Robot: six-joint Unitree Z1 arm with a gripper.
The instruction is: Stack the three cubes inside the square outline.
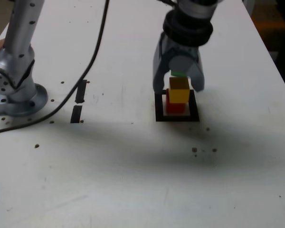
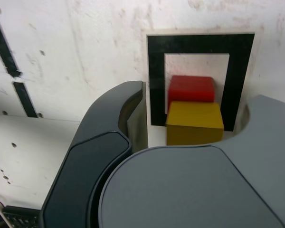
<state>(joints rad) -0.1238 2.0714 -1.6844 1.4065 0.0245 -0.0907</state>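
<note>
The square outline [image 1: 159, 110] of black tape lies on the white table. Inside it the red cube [image 1: 175, 108] carries the yellow cube [image 1: 179, 90]. A sliver of the green cube [image 1: 179, 73] shows right above the yellow one, up between the fingers. My gripper [image 1: 179, 89] hangs over the stack, open, one finger on each side. In the wrist view the gripper [image 2: 199, 99] has a gap on both sides of the yellow cube [image 2: 194, 123], which sits on the red cube [image 2: 191, 88] inside the square outline [image 2: 156, 80]. The green cube is hidden there.
The arm's base [image 1: 19, 95] stands at the exterior view's left, with a black cable [image 1: 92, 52] running past it. Two short black tape strips [image 1: 80, 91] lie between the base and the square. Small dark specks [image 1: 194, 150] dot the table.
</note>
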